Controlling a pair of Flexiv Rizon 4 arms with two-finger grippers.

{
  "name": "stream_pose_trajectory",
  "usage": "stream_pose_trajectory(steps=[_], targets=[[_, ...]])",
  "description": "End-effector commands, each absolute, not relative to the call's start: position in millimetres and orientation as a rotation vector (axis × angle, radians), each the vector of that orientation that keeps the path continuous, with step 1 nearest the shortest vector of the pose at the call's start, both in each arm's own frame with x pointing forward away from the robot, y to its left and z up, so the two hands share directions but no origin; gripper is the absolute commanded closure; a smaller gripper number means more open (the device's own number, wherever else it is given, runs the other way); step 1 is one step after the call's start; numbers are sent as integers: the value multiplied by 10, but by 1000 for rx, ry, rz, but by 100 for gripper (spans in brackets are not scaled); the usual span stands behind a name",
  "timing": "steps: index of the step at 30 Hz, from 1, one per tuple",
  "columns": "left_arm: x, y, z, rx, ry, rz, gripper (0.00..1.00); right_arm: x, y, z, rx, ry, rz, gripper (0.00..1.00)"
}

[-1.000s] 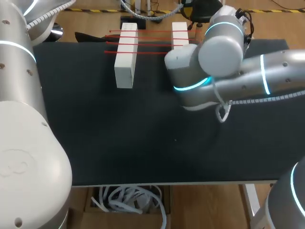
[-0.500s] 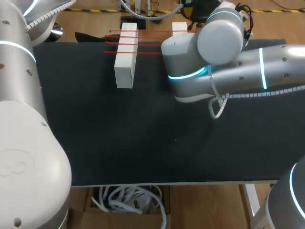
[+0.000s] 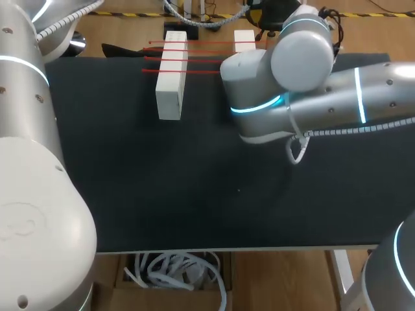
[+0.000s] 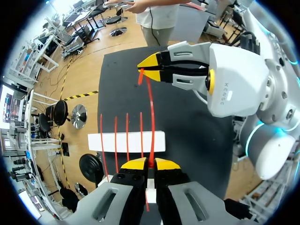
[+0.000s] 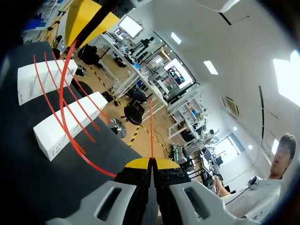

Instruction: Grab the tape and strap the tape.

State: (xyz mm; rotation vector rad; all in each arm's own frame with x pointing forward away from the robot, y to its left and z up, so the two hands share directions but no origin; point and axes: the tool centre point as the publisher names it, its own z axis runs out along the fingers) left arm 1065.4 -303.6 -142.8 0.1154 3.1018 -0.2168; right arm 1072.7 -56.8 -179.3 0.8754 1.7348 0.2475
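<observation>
While the right arm [image 3: 305, 84] is lying across the far side of the table [image 3: 162, 194] in the head view, it is covering most of the right block [image 3: 244, 39] and hiding both grippers. We are reading little from here. Four red strips [image 3: 201, 59] are running from the left block [image 3: 170, 78] toward the right block.

Left wrist view: the left gripper [image 4: 149, 164] is pinching one end of the tape [image 4: 151, 112], jaws closed down to the tape's thickness. The tape is running ahead over a white block [image 4: 126, 141], beside the four strips on it. It is going on to the right gripper [image 4: 143, 70], whose tips are closed on the far end above the table.

Right wrist view: the right gripper [image 5: 151, 161] is clamping the tape [image 5: 61, 110], with no gap showing between its tips. The tape is bowing in a slack arc toward the left gripper's yellow tip [image 5: 86, 18], with both blocks lying beside the arc.

Judgement: we are partway through laying a fifth strip. To do it well, we are thinking the arms should draw apart until the bow is gone. They should then line the tape up parallel to the other strips at like spacing and lower both ends together onto the blocks. Risks we are noting: the tape twisting, sticking to a neighbouring strip, or a hard pull tipping a block.
</observation>
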Motion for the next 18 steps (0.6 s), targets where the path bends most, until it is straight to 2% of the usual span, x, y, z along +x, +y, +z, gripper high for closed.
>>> stream_pose_trajectory(steps=[1, 13, 18], targets=[[10661, -3044, -1416, 114, 3106, -210, 100, 10710, -603, -1734, 875, 1753, 254, 100], [10661, -3044, -1416, 114, 3106, -210, 100, 10710, -603, -1734, 875, 1753, 254, 100], [10661, -3044, -1416, 114, 3106, -210, 100, 10749, -554, -1702, 718, 1750, 85, 100]])
